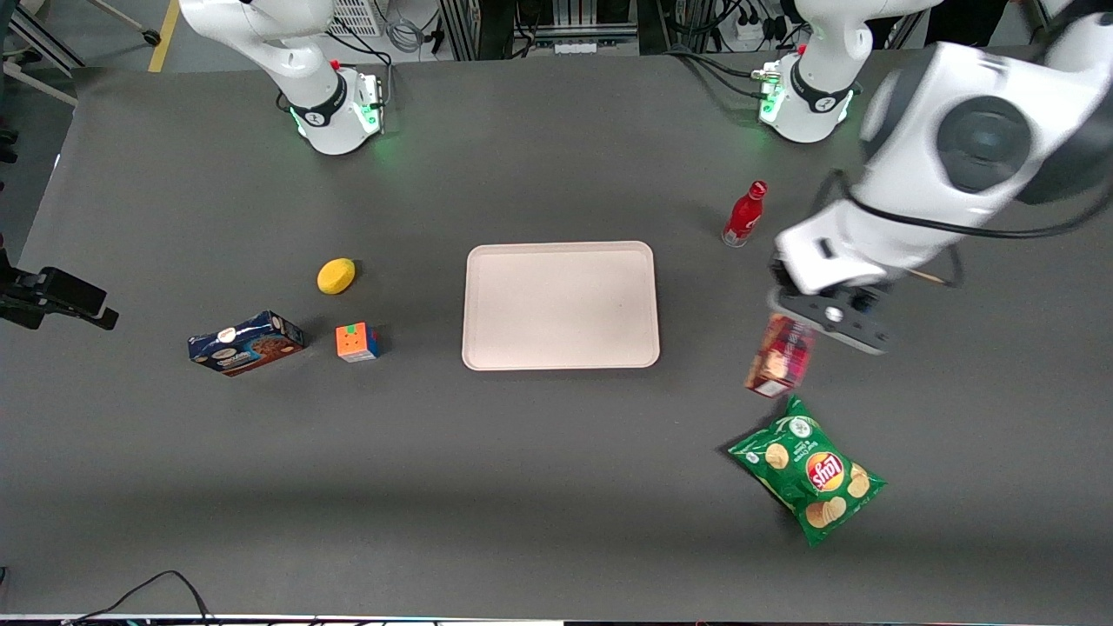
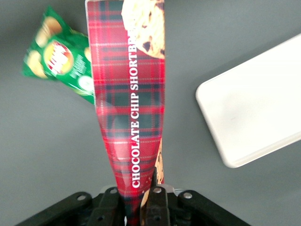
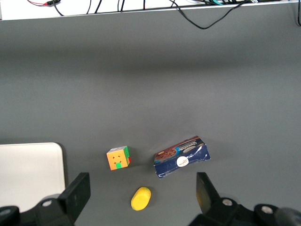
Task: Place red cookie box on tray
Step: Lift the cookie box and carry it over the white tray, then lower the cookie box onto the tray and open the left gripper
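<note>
Red cookie box (image 1: 780, 356), plaid carton w/ "CHOCOLATE CHIP SHORTBREAD" down its side (image 2: 134, 108), hangs in the air, pinched at one end by the gripper (image 1: 813, 323), tilted, free end pointing down toward the table. Not on the tray yet; it sits off the tray's working-arm end, clear of the rim.

Largest to smallest:

Table (image 1: 556, 487): dark grey, everything but the held box rests on it.

Tray (image 1: 561, 305): pale pinkish-cream, flat at table centre, nothing in it. Box is at approx 3 o'clock from it in the front view. Wrist view shows one tray corner (image 2: 254, 108) near the box, not touching.

Chip bag (image 1: 809, 469): green, lying flat, approx 6 o'clock from the box, nearer the front camera; also seen in wrist view (image 2: 59, 59) partly under the box's free end.

Gripper (image 2: 136, 200): fingers (image 2: 157, 200) clenched on the box end, one each side.

Blue cookie box (image 1: 246, 342): toward parked arm's end, approx 9 o'clock from tray.

Red bottle (image 1: 745, 214): upright, approx 12 o'clock from the held box.

Puzzle cube (image 1: 357, 342): between blue box and tray.

Lemon (image 1: 336, 276): approx 11 o'clock from cube.
</note>
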Available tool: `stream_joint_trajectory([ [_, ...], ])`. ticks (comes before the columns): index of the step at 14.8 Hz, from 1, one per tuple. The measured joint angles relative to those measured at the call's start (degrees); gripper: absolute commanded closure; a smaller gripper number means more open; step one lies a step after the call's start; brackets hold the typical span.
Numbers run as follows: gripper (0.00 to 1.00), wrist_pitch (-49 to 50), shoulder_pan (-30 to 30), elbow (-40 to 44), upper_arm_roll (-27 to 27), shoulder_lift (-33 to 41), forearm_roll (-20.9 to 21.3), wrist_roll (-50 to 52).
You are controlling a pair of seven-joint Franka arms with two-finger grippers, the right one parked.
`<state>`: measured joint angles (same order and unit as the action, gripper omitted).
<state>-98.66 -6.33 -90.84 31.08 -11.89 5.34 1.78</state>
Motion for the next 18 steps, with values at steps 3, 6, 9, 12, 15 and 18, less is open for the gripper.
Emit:
stream_joint_trajectory([
  [3, 0.95, 0.09, 1.37, -1.95, 5.84, 0.00, 0.31, 17.93],
  [6, 0.95, -0.14, 1.81, -3.60, 12.30, -0.01, 0.38, 33.02],
  [9, 0.95, -2.76, 2.39, -6.40, 17.40, -0.01, 0.50, 43.57],
  [12, 0.95, -12.32, 2.86, -13.91, 20.36, -0.10, 1.54, 49.98],
  [15, 0.94, -21.64, 3.64, -21.96, 20.69, -0.92, 6.12, 52.92],
  [18, 0.94, -30.73, 3.83, -27.65, 20.70, -3.11, 9.83, 58.66],
])
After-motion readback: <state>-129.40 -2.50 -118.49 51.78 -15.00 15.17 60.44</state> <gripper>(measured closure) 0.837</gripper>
